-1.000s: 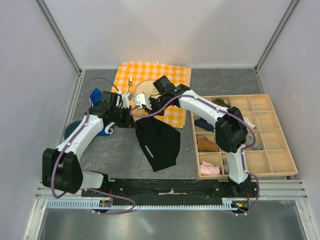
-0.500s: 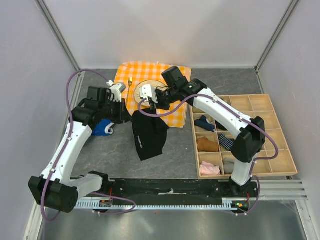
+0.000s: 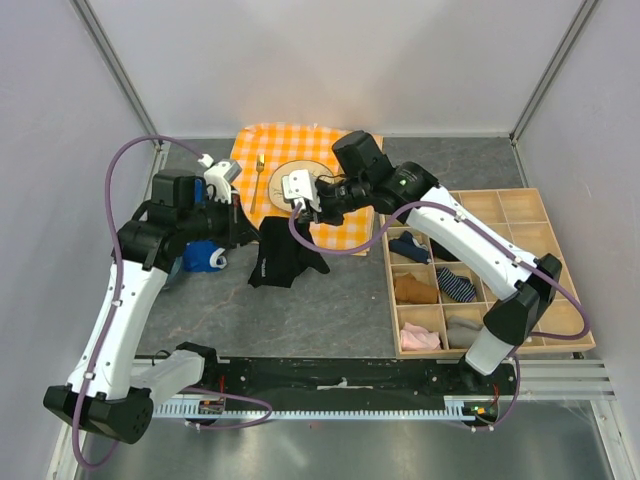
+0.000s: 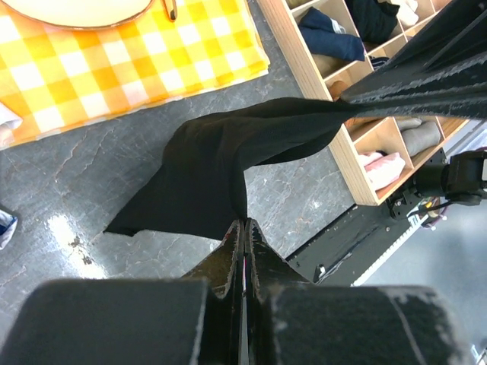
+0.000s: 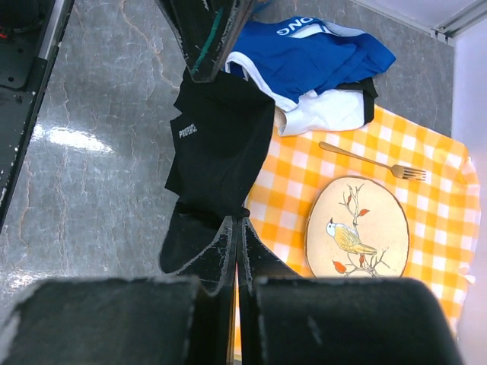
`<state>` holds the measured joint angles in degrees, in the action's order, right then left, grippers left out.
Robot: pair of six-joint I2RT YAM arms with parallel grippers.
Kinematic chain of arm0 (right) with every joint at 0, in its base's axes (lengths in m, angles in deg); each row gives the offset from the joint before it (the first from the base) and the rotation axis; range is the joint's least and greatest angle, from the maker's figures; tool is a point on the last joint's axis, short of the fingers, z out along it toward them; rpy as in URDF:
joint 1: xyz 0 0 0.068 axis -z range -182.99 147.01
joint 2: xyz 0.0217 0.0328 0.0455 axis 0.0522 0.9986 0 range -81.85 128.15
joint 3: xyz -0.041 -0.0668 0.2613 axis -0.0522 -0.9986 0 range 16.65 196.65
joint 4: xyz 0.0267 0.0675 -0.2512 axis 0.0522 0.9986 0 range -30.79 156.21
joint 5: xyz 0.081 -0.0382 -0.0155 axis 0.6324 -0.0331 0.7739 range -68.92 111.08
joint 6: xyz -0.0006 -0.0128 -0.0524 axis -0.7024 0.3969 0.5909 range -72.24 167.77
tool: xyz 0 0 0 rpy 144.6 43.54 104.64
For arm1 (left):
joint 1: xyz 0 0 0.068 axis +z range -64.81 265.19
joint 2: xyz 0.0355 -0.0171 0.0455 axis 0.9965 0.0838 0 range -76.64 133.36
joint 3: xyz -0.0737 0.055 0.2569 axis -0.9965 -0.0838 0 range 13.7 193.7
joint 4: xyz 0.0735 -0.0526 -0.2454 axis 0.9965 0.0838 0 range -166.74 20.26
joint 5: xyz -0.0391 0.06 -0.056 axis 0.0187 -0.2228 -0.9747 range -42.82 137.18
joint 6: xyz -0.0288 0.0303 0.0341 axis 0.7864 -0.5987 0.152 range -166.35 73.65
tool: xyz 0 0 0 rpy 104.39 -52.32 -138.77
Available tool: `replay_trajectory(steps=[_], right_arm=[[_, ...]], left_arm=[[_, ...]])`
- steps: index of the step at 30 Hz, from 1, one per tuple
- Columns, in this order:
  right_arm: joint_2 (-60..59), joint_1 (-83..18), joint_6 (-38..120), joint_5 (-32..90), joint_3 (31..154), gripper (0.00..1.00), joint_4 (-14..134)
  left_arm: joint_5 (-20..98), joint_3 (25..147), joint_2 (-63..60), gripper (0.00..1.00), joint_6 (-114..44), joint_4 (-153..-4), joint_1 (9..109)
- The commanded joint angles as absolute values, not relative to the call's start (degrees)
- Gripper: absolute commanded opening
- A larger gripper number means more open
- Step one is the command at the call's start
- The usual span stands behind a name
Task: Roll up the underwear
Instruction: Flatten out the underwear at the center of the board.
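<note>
Cloth: orange-and-white checked cloth (image 3: 280, 142), spread flat at the far middle of the table.
Plate: 1 oval cream plate (image 5: 384, 228) painted with a bird on a branch, lying on the cloth.
Fork: 1 gold-coloured fork (image 5: 369, 161), on the cloth near the plate and apart from it.
Blue garment: bunched blue garment (image 5: 312, 57) with white trim and white lettering, at the cloth's left edge.
Tray: shallow wooden tray (image 3: 563, 322) of square compartments, on the right of the table.
Tray contents: dark blue item (image 3: 408, 246), striped item (image 3: 455, 284), brown item (image 3: 412, 289), pink item (image 3: 420, 338) and grey item (image 3: 464, 324), each in its own compartment.
Table: grey, stone-patterned table (image 3: 360, 300).
Enclosure: white walls (image 3: 330, 60) with metal corner posts.
</note>
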<state>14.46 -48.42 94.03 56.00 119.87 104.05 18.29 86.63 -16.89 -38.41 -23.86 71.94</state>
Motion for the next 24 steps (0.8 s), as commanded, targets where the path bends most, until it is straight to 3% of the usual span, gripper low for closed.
replay_trajectory(steps=[1, 14, 24], right_arm=[[11.58, -48.26, 91.80, 56.68, 120.36, 0.00, 103.86], [12.98, -48.17, 91.80, 50.27, 121.24, 0.00, 103.86], [20.18, -44.40, 89.95, 46.92, 132.73, 0.00, 103.42]], left_arm=[[16.42, 89.55, -18.28, 0.02, -37.39, -22.25, 71.83], [18.96, 91.57, -14.51, 0.02, -38.00, -26.11, 71.83], [25.64, 99.37, -7.56, 0.02, -38.70, -30.68, 72.01]])
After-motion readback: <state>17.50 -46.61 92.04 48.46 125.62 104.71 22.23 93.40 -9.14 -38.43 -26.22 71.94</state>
